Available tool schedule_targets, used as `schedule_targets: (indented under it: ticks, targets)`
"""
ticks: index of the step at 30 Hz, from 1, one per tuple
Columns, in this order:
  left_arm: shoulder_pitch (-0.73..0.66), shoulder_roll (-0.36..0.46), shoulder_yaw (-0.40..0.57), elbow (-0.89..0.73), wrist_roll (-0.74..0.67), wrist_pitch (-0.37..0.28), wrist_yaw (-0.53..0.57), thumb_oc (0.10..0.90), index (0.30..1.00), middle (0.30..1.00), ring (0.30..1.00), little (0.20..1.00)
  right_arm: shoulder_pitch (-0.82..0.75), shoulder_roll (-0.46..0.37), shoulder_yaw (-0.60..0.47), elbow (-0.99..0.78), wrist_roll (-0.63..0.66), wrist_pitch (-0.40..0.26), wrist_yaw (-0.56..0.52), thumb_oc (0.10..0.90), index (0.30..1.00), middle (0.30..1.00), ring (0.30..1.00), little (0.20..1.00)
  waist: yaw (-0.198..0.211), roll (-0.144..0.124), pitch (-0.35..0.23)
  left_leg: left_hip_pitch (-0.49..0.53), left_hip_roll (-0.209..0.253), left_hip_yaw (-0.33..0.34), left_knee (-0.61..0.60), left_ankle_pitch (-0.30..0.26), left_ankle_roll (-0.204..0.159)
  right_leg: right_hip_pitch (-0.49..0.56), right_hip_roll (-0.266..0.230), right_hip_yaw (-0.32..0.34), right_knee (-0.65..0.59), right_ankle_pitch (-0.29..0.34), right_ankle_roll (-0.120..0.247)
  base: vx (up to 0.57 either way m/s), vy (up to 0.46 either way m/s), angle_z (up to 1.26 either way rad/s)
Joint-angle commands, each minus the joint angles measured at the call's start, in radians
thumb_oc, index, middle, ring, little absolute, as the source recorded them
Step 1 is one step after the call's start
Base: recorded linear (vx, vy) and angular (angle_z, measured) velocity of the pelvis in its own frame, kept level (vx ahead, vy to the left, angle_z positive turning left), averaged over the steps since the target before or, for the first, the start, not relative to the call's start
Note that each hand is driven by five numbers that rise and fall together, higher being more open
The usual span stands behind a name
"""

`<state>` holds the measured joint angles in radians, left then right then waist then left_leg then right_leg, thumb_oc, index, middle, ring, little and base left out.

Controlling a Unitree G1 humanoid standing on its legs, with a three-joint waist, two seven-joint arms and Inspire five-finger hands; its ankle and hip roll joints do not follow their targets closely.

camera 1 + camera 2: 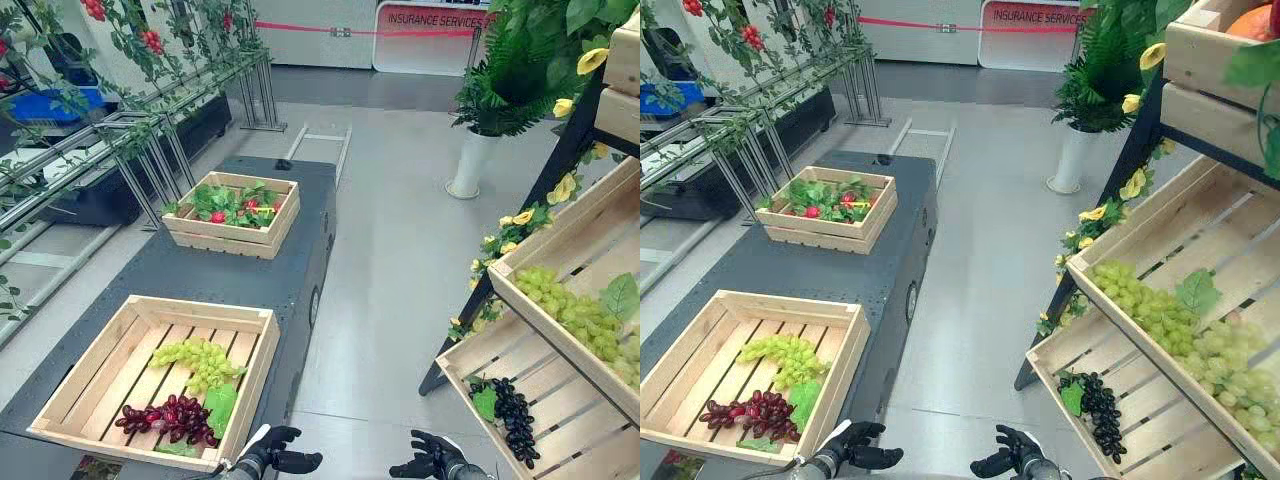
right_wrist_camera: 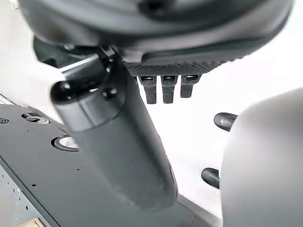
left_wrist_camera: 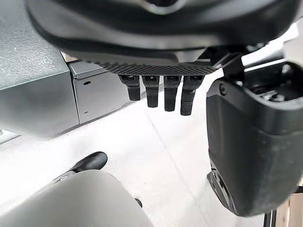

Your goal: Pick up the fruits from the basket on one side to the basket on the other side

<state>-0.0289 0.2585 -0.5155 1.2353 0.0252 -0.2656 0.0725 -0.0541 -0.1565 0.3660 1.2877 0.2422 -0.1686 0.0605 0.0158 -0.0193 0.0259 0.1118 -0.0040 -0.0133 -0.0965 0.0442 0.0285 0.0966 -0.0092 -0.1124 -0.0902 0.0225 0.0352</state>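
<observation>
Grapes [image 1: 200,362]: green and dark-red bunches lay in a slatted wooden crate [image 1: 85,365], just beyond the left hand [image 1: 266,454].
Left fingers [image 3: 171,97]: relaxed, loosely extended, empty.
Right hand [image 1: 435,458]: fingers loose, held nothing.

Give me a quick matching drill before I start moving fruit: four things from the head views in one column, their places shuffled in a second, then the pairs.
Things
1. red grapes
2. black grapes
3. small red fruits
4. white planter

Places
A. lowest shelf tray, on the right
B. far crate on the dark table
C. standing on the floor
D. near crate on the dark table

Pairs: 1-D, 2-A, 3-B, 4-C
</observation>
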Motion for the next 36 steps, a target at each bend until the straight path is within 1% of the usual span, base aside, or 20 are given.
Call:
schedule_targets:
  ticks: [1,4,7,9,16,18,23,24,28,30,32,36]
  targets:
    - [-0.076,-0.081,-0.021,0.01,0.004,-0.07,0.019,0.8,0.9,0.9,0.9,0.9,-0.053,-0.025,0.037,0.01,-0.03,-0.032,0.009,0.8,0.9,0.9,0.9,0.9,-0.013,-0.003,0.053,0.029,-0.06,0.052,0.009,-0.118,0.032,0.03,0.016,0.005,0.003,-0.02,0.005,0.01,0.196,0.12]
    - [-0.072,-0.084,-0.018,0.009,-0.014,-0.085,0.025,0.8,0.9,0.9,0.9,0.9,-0.054,-0.026,0.04,0.012,-0.033,-0.032,0.008,0.8,0.9,0.9,0.9,0.9,-0.013,-0.005,0.052,0.028,-0.059,0.056,0.009,-0.116,0.032,0.029,0.017,0.007,0.003,-0.02,0.004,0.0,0.0,0.0]
    - [-0.074,-0.085,-0.014,0.007,0.001,-0.078,0.04,0.8,0.9,0.9,0.9,0.9,-0.057,-0.027,0.039,0.014,-0.023,-0.033,0.017,0.8,0.9,0.9,0.9,0.9,-0.01,-0.008,0.054,0.027,-0.059,0.056,0.009,-0.115,0.032,0.028,0.018,0.007,0.003,-0.018,0.004,0.0,0.0,0.0]
    - [-0.079,-0.08,-0.016,0.011,0.015,-0.073,0.065,0.8,0.9,0.9,0.9,0.9,-0.061,-0.027,0.044,0.01,-0.013,-0.031,0.057,0.8,0.9,0.9,0.9,0.9,-0.008,-0.011,0.058,0.025,-0.058,0.057,0.009,-0.113,0.033,0.027,0.019,0.007,0.003,-0.018,0.003,0.0,0.0,0.0]
    - [-0.078,-0.076,-0.009,0.012,0.032,-0.075,0.07,0.8,0.9,0.9,0.9,0.9,-0.06,-0.026,0.052,-0.001,0.026,-0.038,0.063,0.8,0.9,0.9,0.9,0.9,-0.006,-0.015,0.058,0.029,-0.058,0.055,0.009,-0.114,0.033,0.031,0.02,0.008,0.003,-0.018,0.002,0.0,-0.008,-0.04]
    - [-0.078,-0.079,-0.013,0.013,0.029,-0.074,0.07,0.8,0.9,0.9,0.9,0.9,-0.058,-0.026,0.047,0.001,0.049,-0.057,0.079,0.8,0.9,0.9,0.9,0.9,-0.009,-0.014,0.058,0.031,-0.058,0.056,0.009,-0.114,0.033,0.033,0.021,0.009,0.003,-0.019,0.001,0.0,0.0,0.0]
    - [-0.081,-0.082,-0.016,0.013,0.04,-0.073,0.083,0.8,0.9,0.9,0.9,0.9,-0.056,-0.026,0.048,-0.008,0.041,-0.086,0.102,0.8,0.9,0.9,0.9,0.9,-0.012,-0.014,0.059,0.033,-0.058,0.058,0.009,-0.114,0.033,0.034,0.02,0.011,0.003,-0.019,0.001,0.0,0.0,0.0]
    - [-0.084,-0.078,-0.016,0.012,0.047,-0.081,0.088,0.8,0.9,0.9,0.9,0.9,-0.057,-0.029,0.05,-0.011,0.04,-0.089,0.113,0.8,0.9,0.9,0.9,0.9,-0.012,-0.013,0.06,0.035,-0.059,0.057,0.009,-0.114,0.034,0.036,0.019,0.01,0.003,-0.019,0.001,0.0,0.0,0.0]
    - [-0.085,-0.075,-0.015,0.009,0.052,-0.083,0.085,0.8,0.9,0.9,0.9,0.9,-0.055,-0.026,0.056,-0.01,0.03,-0.081,0.098,0.8,0.9,0.9,0.9,0.9,-0.011,-0.013,0.06,0.042,-0.061,0.055,0.009,-0.117,0.035,0.042,0.018,0.008,0.003,-0.021,0.0,0.0,0.0,0.0]
    - [-0.087,-0.074,-0.021,0.008,0.062,-0.091,0.091,0.8,0.9,0.9,0.9,0.9,-0.056,-0.025,0.058,-0.012,0.031,-0.072,0.096,0.8,0.9,0.9,0.9,0.9,-0.013,-0.012,0.06,0.043,-0.061,0.055,0.009,-0.117,0.036,0.044,0.018,0.008,0.003,-0.022,0.0,0.0,0.0,0.0]
    - [-0.089,-0.075,-0.027,0.006,0.084,-0.099,0.107,0.8,0.9,0.9,0.9,0.9,-0.055,-0.024,0.058,-0.008,0.03,-0.082,0.094,0.8,0.9,0.9,0.9,0.9,-0.013,-0.011,0.06,0.043,-0.061,0.056,0.009,-0.118,0.037,0.044,0.018,0.008,0.003,-0.022,-0.001,0.0,0.0,0.0]
    - [-0.097,-0.065,-0.058,-0.006,0.178,-0.125,0.145,0.8,0.9,0.9,0.9,0.9,-0.057,-0.03,0.067,-0.011,0.021,-0.087,0.11,0.8,0.9,0.9,0.9,0.9,-0.017,-0.012,0.06,0.045,-0.06,0.056,0.009,-0.119,0.036,0.046,0.019,0.011,0.003,-0.024,0.0,0.0,0.0,0.0]
